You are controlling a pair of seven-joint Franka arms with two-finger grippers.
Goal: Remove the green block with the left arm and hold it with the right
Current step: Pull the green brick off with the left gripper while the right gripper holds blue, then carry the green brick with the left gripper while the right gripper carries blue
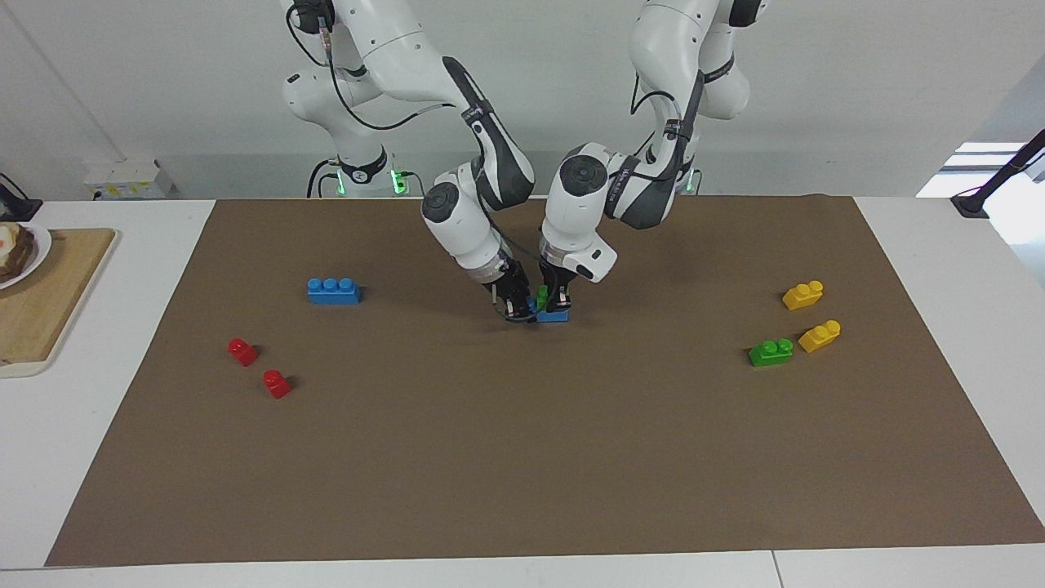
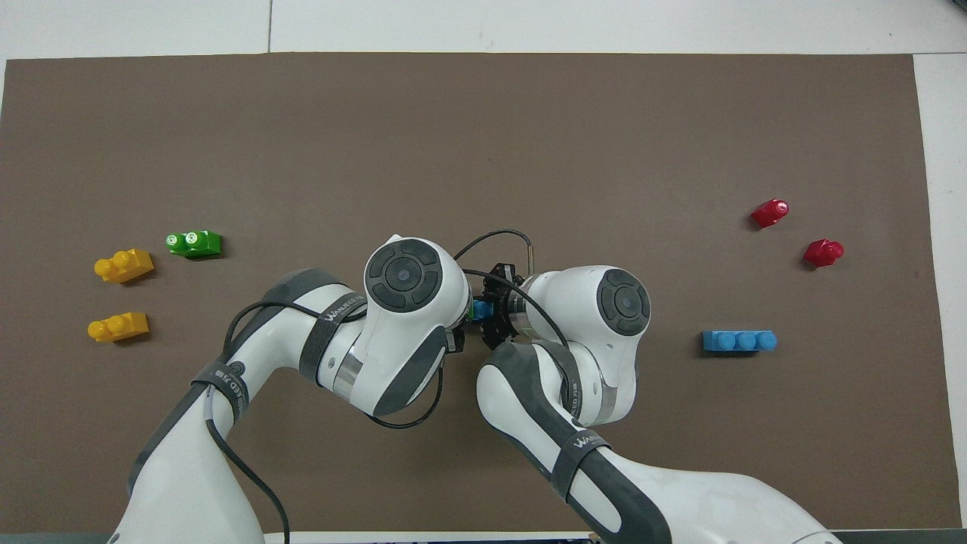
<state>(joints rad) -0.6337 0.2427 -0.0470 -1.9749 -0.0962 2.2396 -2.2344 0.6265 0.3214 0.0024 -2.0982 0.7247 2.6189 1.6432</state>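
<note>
A green block (image 1: 542,296) sits on a long blue brick (image 1: 553,316) at the middle of the brown mat. My left gripper (image 1: 555,304) comes down from above and is shut on the green block. My right gripper (image 1: 518,309) is tilted in from the right arm's end and is shut on the blue brick's end. In the overhead view both wrists cover the stack. Only slivers of blue (image 2: 480,310) and green (image 2: 471,308) show beside my right gripper (image 2: 495,313).
A second green brick (image 1: 771,352) and two yellow bricks (image 1: 802,294) (image 1: 820,335) lie toward the left arm's end. A blue three-stud brick (image 1: 333,290) and two red pieces (image 1: 242,351) (image 1: 277,383) lie toward the right arm's end. A wooden board (image 1: 41,302) lies off the mat.
</note>
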